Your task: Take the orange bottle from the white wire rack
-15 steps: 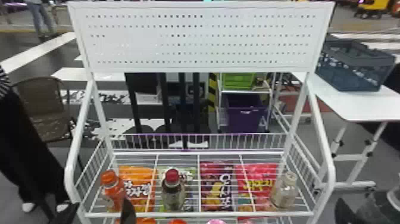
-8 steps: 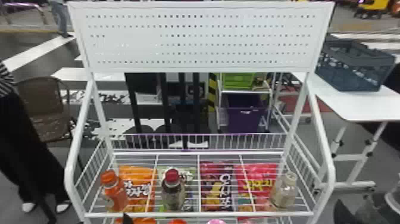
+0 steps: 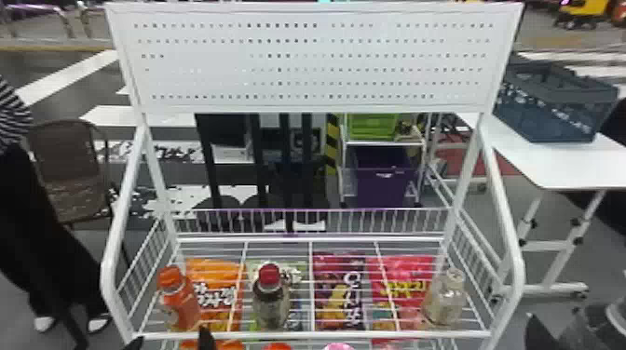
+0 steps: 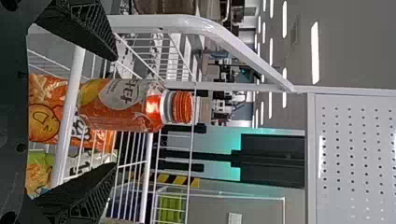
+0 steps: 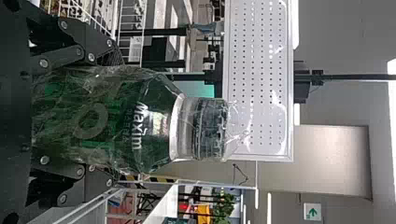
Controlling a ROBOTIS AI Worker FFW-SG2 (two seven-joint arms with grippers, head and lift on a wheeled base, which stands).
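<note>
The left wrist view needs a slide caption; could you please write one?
The left gripper, open, faces the orange bottle standing behind the white wire rack's front bar.

The white wire rack [image 3: 321, 334] is supporting the orange bottle [image 3: 180, 305], a red-capped bottle [image 3: 271, 305] and a clear bottle [image 3: 444, 300] above snack bags [image 3: 339, 293].

I count one white wire rack [image 3: 326, 334]; one orange plastic bottle [image 3: 180, 300], one dark red-capped bottle [image 3: 271, 305] and one clear bottle [image 3: 445, 300], making three; four glossy snack bags [image 3: 216, 274]; one green plastic-wrapped jar [image 5: 130, 121].
</note>
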